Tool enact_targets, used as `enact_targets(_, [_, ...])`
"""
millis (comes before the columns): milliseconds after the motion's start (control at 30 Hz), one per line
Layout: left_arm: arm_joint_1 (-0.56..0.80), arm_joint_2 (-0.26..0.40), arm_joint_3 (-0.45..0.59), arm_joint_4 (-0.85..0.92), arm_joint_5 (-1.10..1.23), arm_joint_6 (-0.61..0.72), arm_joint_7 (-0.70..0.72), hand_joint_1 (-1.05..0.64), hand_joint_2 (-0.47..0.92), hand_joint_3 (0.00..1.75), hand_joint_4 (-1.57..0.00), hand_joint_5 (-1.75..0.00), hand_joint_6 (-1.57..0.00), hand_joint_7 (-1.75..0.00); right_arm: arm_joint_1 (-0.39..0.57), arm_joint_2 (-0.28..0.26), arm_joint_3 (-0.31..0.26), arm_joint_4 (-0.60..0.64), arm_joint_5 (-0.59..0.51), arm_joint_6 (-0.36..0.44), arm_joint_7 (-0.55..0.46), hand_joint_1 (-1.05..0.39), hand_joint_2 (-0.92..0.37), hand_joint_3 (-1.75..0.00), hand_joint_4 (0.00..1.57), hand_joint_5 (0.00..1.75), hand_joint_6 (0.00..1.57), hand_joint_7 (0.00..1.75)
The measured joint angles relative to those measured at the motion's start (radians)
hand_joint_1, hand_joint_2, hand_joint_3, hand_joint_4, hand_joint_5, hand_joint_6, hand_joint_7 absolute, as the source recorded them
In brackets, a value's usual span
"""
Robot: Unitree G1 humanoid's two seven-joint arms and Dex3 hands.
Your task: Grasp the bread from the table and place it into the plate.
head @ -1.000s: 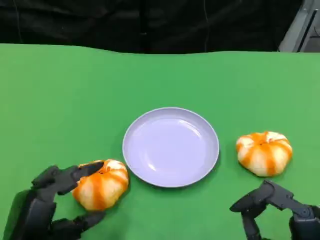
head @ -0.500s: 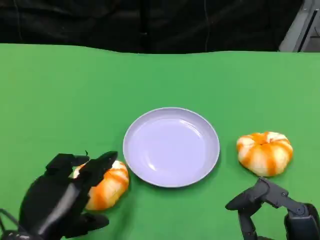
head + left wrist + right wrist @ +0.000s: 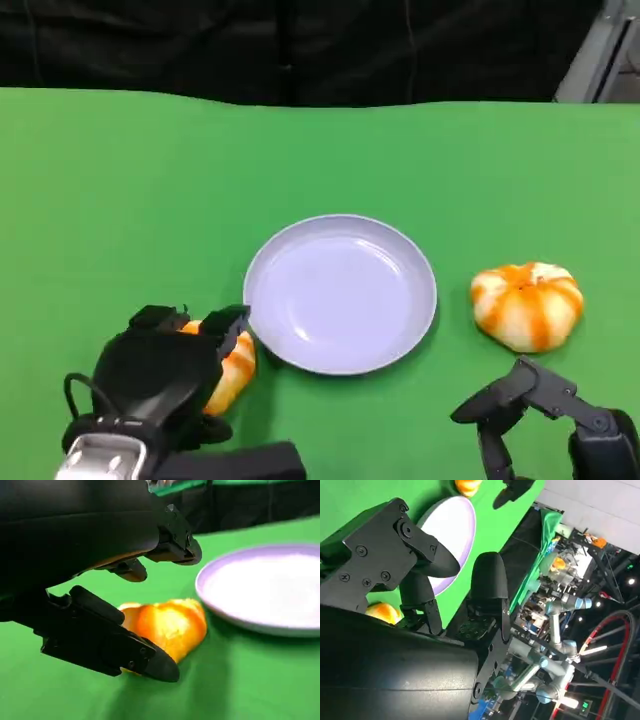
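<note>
Near the desk's front-left corner, the left robot hand (image 3: pixel 165 375) cups the bread (image 3: pixel 232 365), fingers over and under it, just beside the plate (image 3: pixel 340 293). The bread looks light and squashy; grip its sides gently. A second ago the hand lay lower, beside it. The right robot hand (image 3: pixel 530 410) stays open, empty.

A robotics lab — other robot arms (image 3: pixel 555 620) stand behind, black curtains.

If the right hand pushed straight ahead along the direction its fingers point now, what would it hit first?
Probably nothing soon. The right hand points up and left across bare green table, toward the plate rim, passing left of the right bread. Depth is hard to judge here.
</note>
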Motion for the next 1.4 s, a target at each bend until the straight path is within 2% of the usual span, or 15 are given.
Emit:
enact_targets(233, [-0.041, -0.001, -0.043, 0.104, 0.009, 0.107, 0.007, -0.59, 0.9, 0.01, -0.38, -0.29, -0.31, 0.0, 0.0, 0.0, 0.0, 0.0, -0.003, 0.0, 0.0, -0.06, -0.35, -1.27, 0.71, 1.56, 0.77, 1.23])
enact_targets(300, [-0.05, -0.002, -0.054, 0.118, 0.009, 0.133, 0.013, -0.57, 0.91, 0.01, -0.49, -0.33, -0.3, 0.0, 0.001, 0.0, 0.0, 0.0, -0.005, 0.0, 0.0, -0.06, -0.35, -1.26, 0.71, 1.55, 0.76, 1.22])
enact_targets(333, [-0.056, -0.002, -0.059, 0.126, 0.009, 0.148, 0.013, -0.55, 0.92, 0.01, -0.58, -0.43, -0.32, -0.01, 0.001, 0.0, 0.0, 0.0, -0.005, 0.0, 0.0, -0.06, -0.36, -1.26, 0.71, 1.55, 0.76, 1.22])
enact_targets(433, [-0.07, -0.006, -0.074, 0.141, 0.009, 0.199, 0.0, -0.45, 0.92, 0.0, -0.63, -1.08, -0.47, -0.03, 0.001, -0.001, 0.0, 0.0, 0.001, 0.0, 0.001, -0.05, -0.36, -1.26, 0.71, 1.54, 0.76, 1.22])
enact_targets(467, [-0.076, -0.006, -0.078, 0.141, 0.008, 0.208, -0.004, -0.45, 0.92, 0.0, -0.63, -1.14, -0.48, -0.03, 0.001, -0.001, 0.0, 0.0, 0.001, 0.0, 0.002, -0.05, -0.36, -1.26, 0.71, 1.54, 0.76, 1.22])
enact_targets(533, [-0.088, -0.003, -0.082, 0.142, -0.003, 0.213, -0.005, -0.31, 0.92, 0.12, -0.77, -1.58, -1.0, -0.17, 0.001, -0.001, 0.0, 0.0, 0.002, 0.0, 0.002, -0.05, -0.35, -1.26, 0.72, 1.55, 0.76, 1.22])
enact_targets(567, [-0.09, 0.006, -0.082, 0.142, -0.022, 0.196, 0.002, -0.28, 0.92, 0.13, -0.79, -1.66, -1.04, -0.38, 0.001, -0.001, 0.0, 0.0, 0.002, 0.0, 0.002, -0.05, -0.35, -1.26, 0.72, 1.55, 0.76, 1.22])
enact_targets(667, [-0.085, 0.045, -0.073, 0.141, -0.097, 0.109, 0.072, -0.23, 0.9, 0.23, -0.82, -1.74, -0.83, -1.14, 0.001, -0.004, -0.001, 0.0, 0.001, 0.0, 0.002, -0.05, -0.35, -1.27, 0.72, 1.54, 0.77, 1.22])
enact_targets(733, [-0.074, 0.06, -0.07, 0.148, -0.133, 0.063, 0.128, -0.22, 0.89, 0.31, -0.83, -1.74, -0.71, -1.48, 0.0, -0.006, -0.001, 0.0, 0.001, -0.001, 0.002, -0.05, -0.35, -1.27, 0.72, 1.54, 0.77, 1.22])
enact_targets(767, [-0.067, 0.063, -0.068, 0.153, -0.153, 0.04, 0.16, -0.21, 0.88, 0.35, -0.83, -1.75, -0.68, -1.53, 0.0, -0.006, -0.001, 0.001, 0.001, -0.001, 0.002, -0.05, -0.35, -1.27, 0.72, 1.54, 0.77, 1.22])
enact_targets(933, [-0.047, 0.066, -0.056, 0.181, -0.214, -0.056, 0.308, -0.21, 0.68, 0.73, -0.81, -1.75, -0.74, -1.45, -0.002, -0.006, 0.0, 0.002, 0.001, -0.003, 0.001, -0.05, -0.35, -1.27, 0.71, 1.55, 0.76, 1.22])
enact_targets(1133, [-0.048, 0.08, -0.043, 0.219, -0.234, -0.122, 0.453, -0.2, 0.59, 0.83, -0.84, -1.75, -0.75, -1.53, -0.002, -0.007, -0.001, 0.002, 0.0, -0.004, 0.001, -0.06, -0.35, -1.27, 0.7, 1.55, 0.76, 1.22])
enact_targets(1233, [-0.048, 0.088, -0.033, 0.25, -0.24, -0.172, 0.54, -0.2, 0.52, 0.89, -0.87, -1.75, -0.8, -1.42, -0.002, -0.007, 0.0, 0.002, -0.001, -0.004, 0.001, -0.06, -0.35, -1.27, 0.7, 1.56, 0.76, 1.22])
enact_targets(1300, [-0.048, 0.098, -0.028, 0.267, -0.248, -0.225, 0.615, -0.19, 0.41, 1.06, -0.91, -1.75, -0.89, -1.27, -0.002, -0.007, 0.0, 0.002, -0.001, -0.004, 0.001, -0.06, -0.35, -1.27, 0.69, 1.56, 0.76, 1.22])
enact_targets(1400, [-0.051, 0.11, -0.02, 0.285, -0.258, -0.307, 0.719, -0.17, 0.32, 1.23, -0.94, -1.75, -0.9, -1.32, -0.002, -0.007, 0.0, 0.002, 0.0, -0.004, 0.001, -0.05, -0.35, -1.28, 0.69, 1.57, 0.76, 1.22])
